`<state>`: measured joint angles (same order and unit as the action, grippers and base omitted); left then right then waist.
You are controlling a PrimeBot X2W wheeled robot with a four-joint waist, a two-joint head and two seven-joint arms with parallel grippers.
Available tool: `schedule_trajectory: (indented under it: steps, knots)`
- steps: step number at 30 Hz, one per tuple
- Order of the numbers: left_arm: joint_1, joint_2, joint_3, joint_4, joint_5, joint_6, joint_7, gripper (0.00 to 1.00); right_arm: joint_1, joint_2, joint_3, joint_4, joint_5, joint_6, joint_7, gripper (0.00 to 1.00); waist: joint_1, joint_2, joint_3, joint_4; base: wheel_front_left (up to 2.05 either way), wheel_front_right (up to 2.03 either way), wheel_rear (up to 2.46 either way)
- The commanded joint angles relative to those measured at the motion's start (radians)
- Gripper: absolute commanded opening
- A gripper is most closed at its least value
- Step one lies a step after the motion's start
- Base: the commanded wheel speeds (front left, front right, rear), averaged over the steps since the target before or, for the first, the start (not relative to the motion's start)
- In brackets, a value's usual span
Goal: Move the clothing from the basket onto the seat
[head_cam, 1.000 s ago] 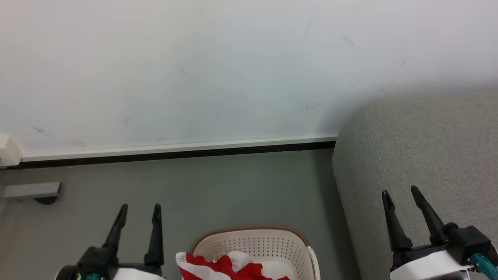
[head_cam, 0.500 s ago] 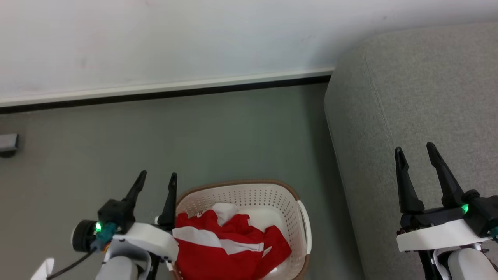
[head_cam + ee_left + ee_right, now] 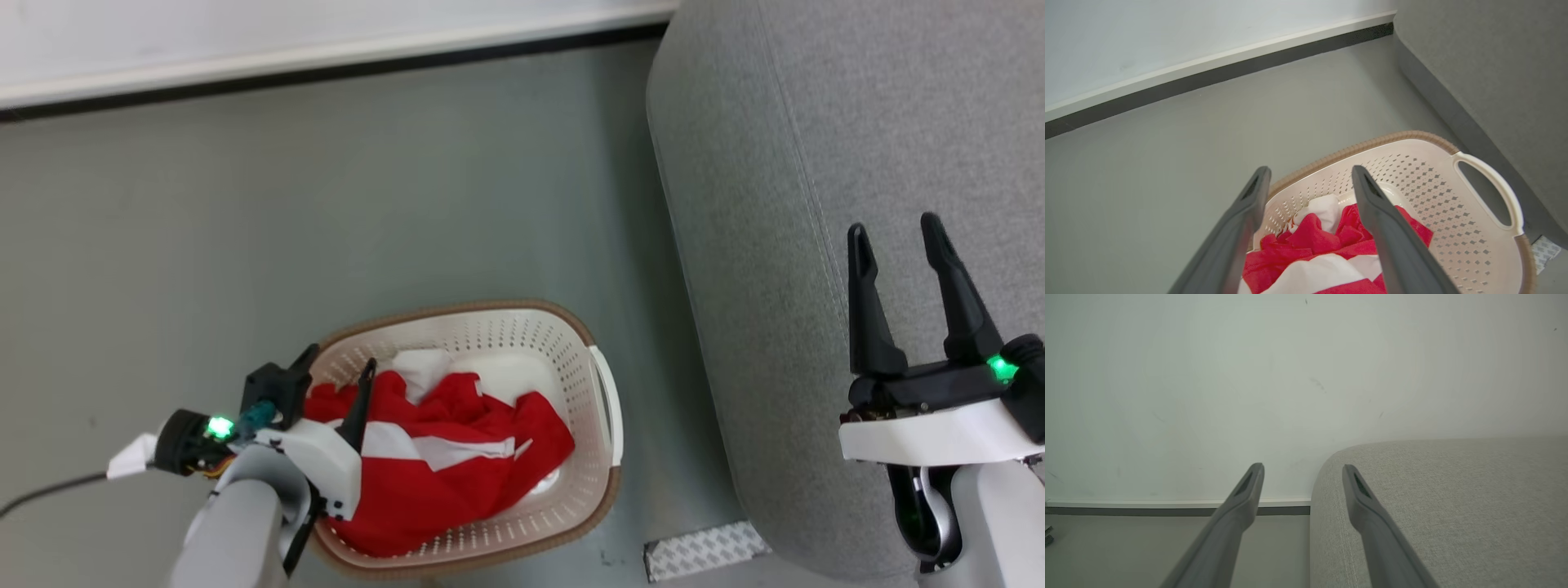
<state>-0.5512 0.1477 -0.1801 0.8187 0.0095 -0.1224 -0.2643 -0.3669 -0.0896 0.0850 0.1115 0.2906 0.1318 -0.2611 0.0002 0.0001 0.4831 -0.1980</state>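
Wide open and empty, the left hand seems just above the clothing heaped in the basket on the floor, so it should dip down and pinch a thick fold.

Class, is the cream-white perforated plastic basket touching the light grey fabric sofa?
Apart. The head view shows grey floor between the basket and the sofa.
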Motion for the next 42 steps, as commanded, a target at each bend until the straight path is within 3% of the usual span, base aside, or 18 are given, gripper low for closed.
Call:
schedule_trajectory:
  steps: [1,7,19,42]
  knots:
    - [-0.026,0.013,-0.011,0.026,0.015,-0.002,0.000,1.00,-0.018,0.005,-0.006,-0.008,-0.006,-0.002,-0.003,1.00,-0.0002,-0.0001,0.045,-0.026,0.00,0.00,0.00]
    - [-0.121,0.040,-0.090,0.200,0.029,-0.008,0.009,1.00,-0.052,0.019,-0.016,-0.025,0.009,-0.002,-0.003,1.00,-0.0002,-0.0001,0.116,-0.065,0.00,0.00,0.00]
    - [-0.257,0.051,-0.360,0.427,0.014,-0.007,0.091,1.00,-0.095,0.041,-0.017,-0.044,0.028,-0.002,-0.003,1.00,-0.0002,-0.0001,0.228,-0.125,0.00,0.00,0.00]
    - [-0.379,0.154,-0.801,0.469,-0.068,-0.008,0.402,1.00,-0.152,0.041,-0.007,-0.077,0.109,-0.002,-0.003,1.00,-0.0002,-0.0001,0.371,-0.204,0.00,0.00,0.00]
